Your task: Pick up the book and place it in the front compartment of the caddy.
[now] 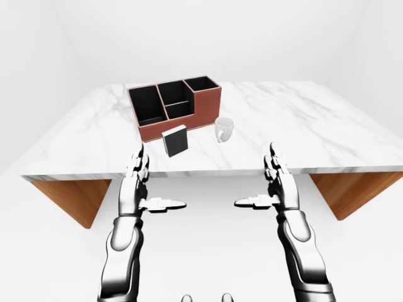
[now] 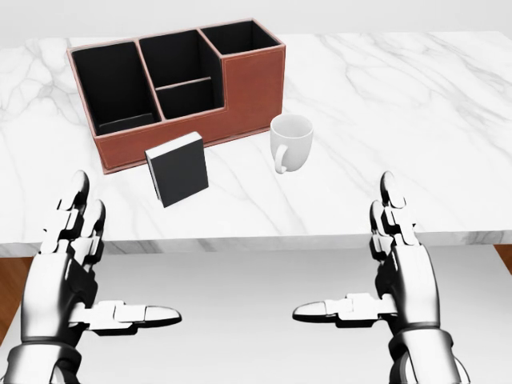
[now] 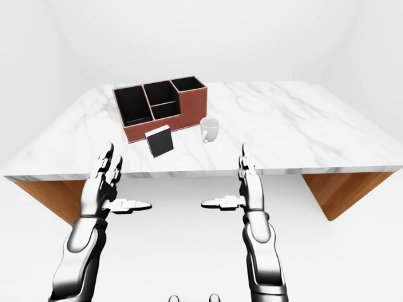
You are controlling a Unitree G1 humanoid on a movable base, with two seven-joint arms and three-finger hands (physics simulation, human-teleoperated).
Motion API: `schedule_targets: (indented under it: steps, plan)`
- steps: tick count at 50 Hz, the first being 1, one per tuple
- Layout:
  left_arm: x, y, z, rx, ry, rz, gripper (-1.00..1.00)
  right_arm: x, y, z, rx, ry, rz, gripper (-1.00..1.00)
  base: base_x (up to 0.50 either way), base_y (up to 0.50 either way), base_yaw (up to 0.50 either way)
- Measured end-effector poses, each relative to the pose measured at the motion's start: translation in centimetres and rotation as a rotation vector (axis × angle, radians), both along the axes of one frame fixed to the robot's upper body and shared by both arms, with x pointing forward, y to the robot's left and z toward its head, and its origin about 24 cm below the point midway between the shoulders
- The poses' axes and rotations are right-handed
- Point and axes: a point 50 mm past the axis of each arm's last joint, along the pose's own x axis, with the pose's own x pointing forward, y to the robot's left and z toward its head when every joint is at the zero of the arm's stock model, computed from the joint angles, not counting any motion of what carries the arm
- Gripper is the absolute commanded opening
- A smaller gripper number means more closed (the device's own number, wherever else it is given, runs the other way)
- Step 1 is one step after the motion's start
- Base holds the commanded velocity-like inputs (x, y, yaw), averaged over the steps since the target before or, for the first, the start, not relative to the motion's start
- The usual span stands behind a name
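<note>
In the head view the left hand (image 2: 68, 268) is at the lower left, in the air on the near side of the table's edge. It is open: the fingers (image 2: 76, 210) point up and away from the robot, the thumb points to the right, and it holds nothing.

The book (image 2: 177, 168) is on the white marble table (image 2: 400, 104), up and to the right of the left hand, farther onto the table and clearly apart from it. It has a black cover and a white page edge, and it stands upright, turned a little. It is much nearer to the left hand than to the right one.

Just beyond the book is the caddy (image 2: 180, 88), a brown box with a black inside and several compartments. The book is close to its near wall, but I cannot tell if they touch. All the compartments look empty.

To the right of the book, near the right corner of the caddy, a white mug (image 2: 290, 140) stands upright with its handle turned to the near left.

The right hand (image 2: 400, 268) is at the lower right, also on the near side of the table edge. It is open too, with the fingers up and the thumb pointing left, and it is empty. The book is well away from it, up and to the left.
</note>
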Motion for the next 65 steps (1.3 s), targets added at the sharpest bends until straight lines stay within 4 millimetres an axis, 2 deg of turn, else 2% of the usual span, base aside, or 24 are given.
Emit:
schedule_targets:
  steps: [8, 29, 65]
  plan:
    - [-0.3, 0.1, 1.0, 0.006, -0.044, -0.006, 0.97, -0.4, 0.1, 1.2, 0.018, -0.052, 0.024, 1.00, 0.00, 0.00, 0.00]
    - [-0.7, 0.2, 2.1, 0.003, -0.092, -0.011, 0.97, -0.7, 0.0, 2.2, 0.038, -0.096, 0.052, 1.00, 0.00, 0.50, 0.00]
    - [-0.8, 0.2, 2.4, 0.002, -0.104, -0.014, 0.97, -0.8, 0.2, 2.1, 0.037, -0.092, 0.045, 1.00, 0.00, 0.04, 0.00]
